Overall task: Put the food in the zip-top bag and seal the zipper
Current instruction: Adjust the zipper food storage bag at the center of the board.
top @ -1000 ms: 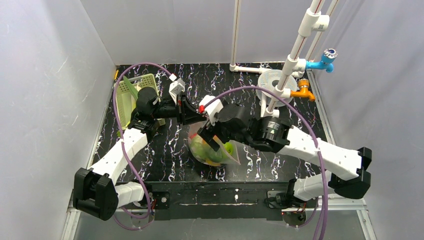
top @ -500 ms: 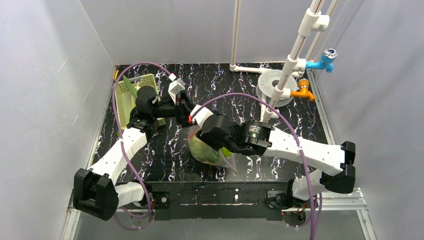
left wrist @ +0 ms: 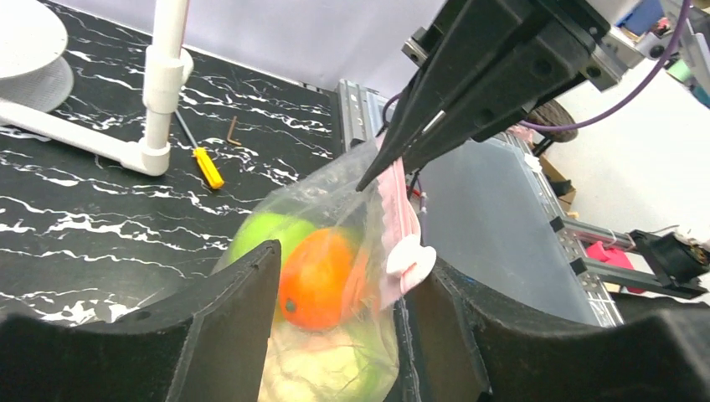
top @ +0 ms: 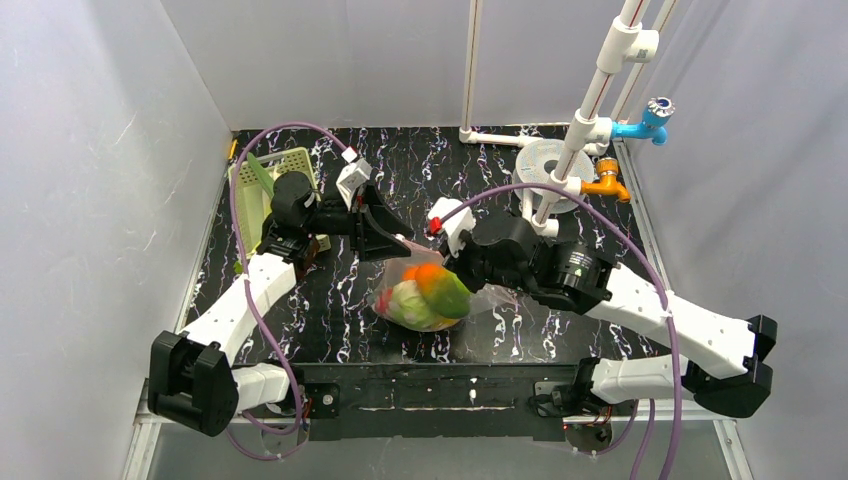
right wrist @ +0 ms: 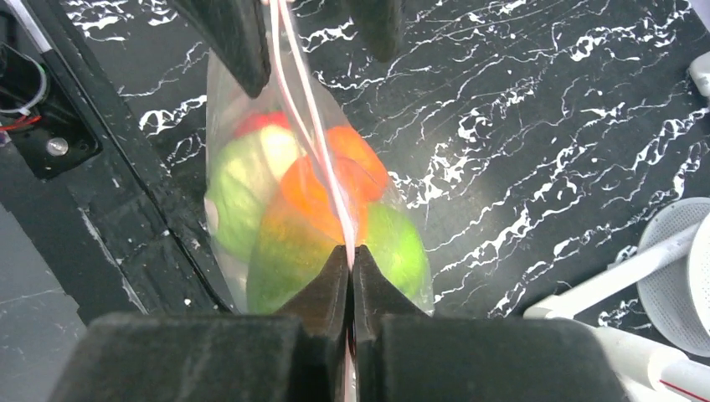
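The left gripper point(left wrist: 343, 272) stands with its jaws well apart and clamps nothing. The zip-top bag point(left wrist: 331, 188) hangs in the gap between them, and a white slider tab point(left wrist: 410, 260) lies just inside the jaw on the zipper side. The food point(left wrist: 318, 276), orange and green pieces, sits bunched in the bag's belly below and beyond the fingertips.

The film looks thin, floppy and probably slick, so pinching the clear wall would likely let it slide or crumple. The load seems light but drags the bag downward. The pinkish zipper point(right wrist: 314, 134) is the firmer band and the sensible place to grip.

The right gripper point(right wrist: 352, 251) has its jaws pressed together on that strip, which runs straight out ahead from its tips, with the food hanging on both sides beneath.
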Controlling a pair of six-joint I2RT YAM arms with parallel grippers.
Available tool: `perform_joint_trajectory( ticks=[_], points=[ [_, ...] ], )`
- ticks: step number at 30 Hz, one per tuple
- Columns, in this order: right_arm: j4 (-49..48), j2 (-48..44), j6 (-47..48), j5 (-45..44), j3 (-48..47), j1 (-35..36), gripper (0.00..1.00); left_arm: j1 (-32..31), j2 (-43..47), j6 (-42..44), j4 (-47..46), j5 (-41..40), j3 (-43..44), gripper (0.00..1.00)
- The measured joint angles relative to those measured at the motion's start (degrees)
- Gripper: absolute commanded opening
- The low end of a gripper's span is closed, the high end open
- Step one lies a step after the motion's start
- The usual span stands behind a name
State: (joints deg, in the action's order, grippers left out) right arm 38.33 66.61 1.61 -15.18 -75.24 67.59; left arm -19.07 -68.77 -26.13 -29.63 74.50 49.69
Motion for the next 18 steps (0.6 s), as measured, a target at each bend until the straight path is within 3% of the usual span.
perform_joint_trajectory(
  ticks=[18],
  points=[
    [-5.6,-6.4,-3.8,17.8,6.9,-12.5,0.01,-1.6,-0.2,1.4,1.3,2.8,0.0,0.61]
  ],
)
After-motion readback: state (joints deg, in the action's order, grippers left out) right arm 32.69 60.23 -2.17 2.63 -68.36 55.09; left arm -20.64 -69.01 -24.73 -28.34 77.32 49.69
